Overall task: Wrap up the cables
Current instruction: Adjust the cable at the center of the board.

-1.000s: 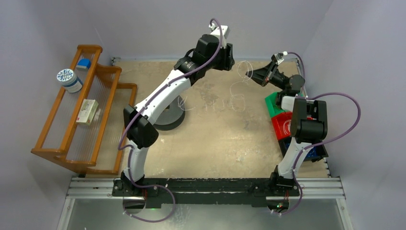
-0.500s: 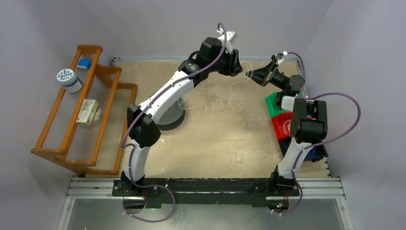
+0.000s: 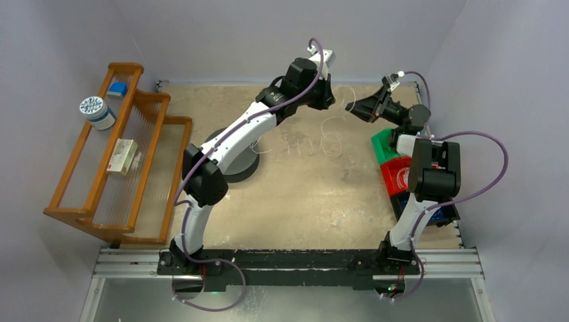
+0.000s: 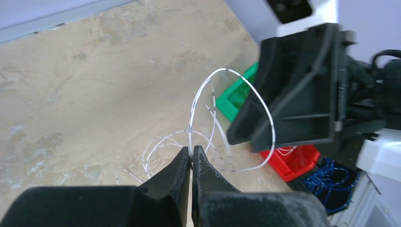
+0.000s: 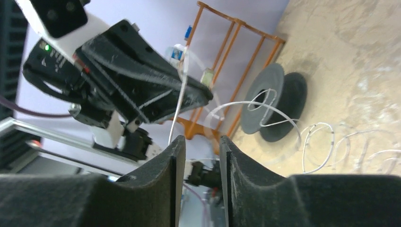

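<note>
Left pincer: pressed together; my two black tips pinch the thin translucent whitish cable.
Cable at left pincer: it rises straight from my tips into one tall springy loop, arches toward the right pincer's black body and comes back down.
Right pincer: spread, with a plain gap between my two black fingers.
Cable at right pincer: one strand runs down just beside the tip of one finger, outside the gap; I cannot tell whether it touches.
Pincers to each other: tip toward tip above the far part of the table, near but apart.
Rest of cable: trails down to loose curls on the worn tan tabletop, between my two arms.
Black round reel: stands on the tabletop by my left arm, just beside the curls' left end.
Bins: green bin, red bin and black bin sit in a row under my right arm.
Orange-brown wooden rack: far left, well apart from the cable.
</note>
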`<control>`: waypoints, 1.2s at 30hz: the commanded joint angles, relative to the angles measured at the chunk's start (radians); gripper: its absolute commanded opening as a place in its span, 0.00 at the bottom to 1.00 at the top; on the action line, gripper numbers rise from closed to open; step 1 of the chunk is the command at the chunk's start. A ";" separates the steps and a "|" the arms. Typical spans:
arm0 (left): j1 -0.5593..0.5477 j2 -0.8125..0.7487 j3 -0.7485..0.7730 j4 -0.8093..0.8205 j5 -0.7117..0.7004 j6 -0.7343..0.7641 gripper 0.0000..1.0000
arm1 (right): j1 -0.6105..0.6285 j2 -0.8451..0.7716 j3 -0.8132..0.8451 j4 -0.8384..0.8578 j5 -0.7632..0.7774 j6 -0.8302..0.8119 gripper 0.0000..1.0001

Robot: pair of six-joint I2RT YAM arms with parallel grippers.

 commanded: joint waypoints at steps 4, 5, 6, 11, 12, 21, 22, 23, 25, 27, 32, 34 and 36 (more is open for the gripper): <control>0.001 -0.026 0.071 0.001 -0.188 0.063 0.00 | -0.106 -0.239 0.058 -0.448 -0.079 -0.661 0.46; 0.001 -0.025 0.074 0.003 -0.198 0.074 0.00 | -0.107 -0.265 0.130 -0.808 -0.018 -0.932 0.48; 0.000 -0.024 0.075 0.007 -0.205 0.084 0.00 | -0.104 -0.277 0.224 -1.250 0.099 -1.220 0.51; -0.003 -0.014 0.066 0.009 -0.206 0.116 0.00 | -0.080 -0.360 0.344 -1.555 0.362 -1.701 0.54; -0.005 -0.014 0.060 0.009 -0.194 0.122 0.00 | -0.075 -0.388 0.341 -1.540 0.411 -1.740 0.55; -0.046 -0.064 -0.008 0.018 -0.107 0.225 0.00 | 0.092 -0.480 0.309 -1.515 0.535 -2.047 0.63; -0.049 -0.070 -0.013 0.019 -0.094 0.231 0.00 | 0.108 -0.473 0.308 -1.515 0.533 -2.053 0.63; -0.053 -0.074 -0.015 0.016 -0.085 0.235 0.00 | 0.125 -0.466 0.311 -1.515 0.534 -2.055 0.63; -0.058 -0.084 -0.022 0.014 -0.069 0.238 0.00 | 0.134 -0.448 0.320 -1.546 0.540 -2.059 0.62; -0.063 -0.094 -0.030 0.014 -0.060 0.238 0.00 | 0.166 -0.434 0.328 -1.559 0.547 -2.070 0.62; -0.067 -0.120 -0.057 0.016 -0.039 0.232 0.00 | 0.171 -0.427 0.322 -1.613 0.547 -2.119 0.57; -0.066 -0.126 -0.064 0.016 -0.034 0.230 0.00 | 0.169 -0.436 0.307 -1.626 0.547 -2.138 0.54; -0.067 -0.130 -0.071 0.017 -0.028 0.230 0.00 | 0.170 -0.452 0.286 -1.622 0.549 -2.149 0.50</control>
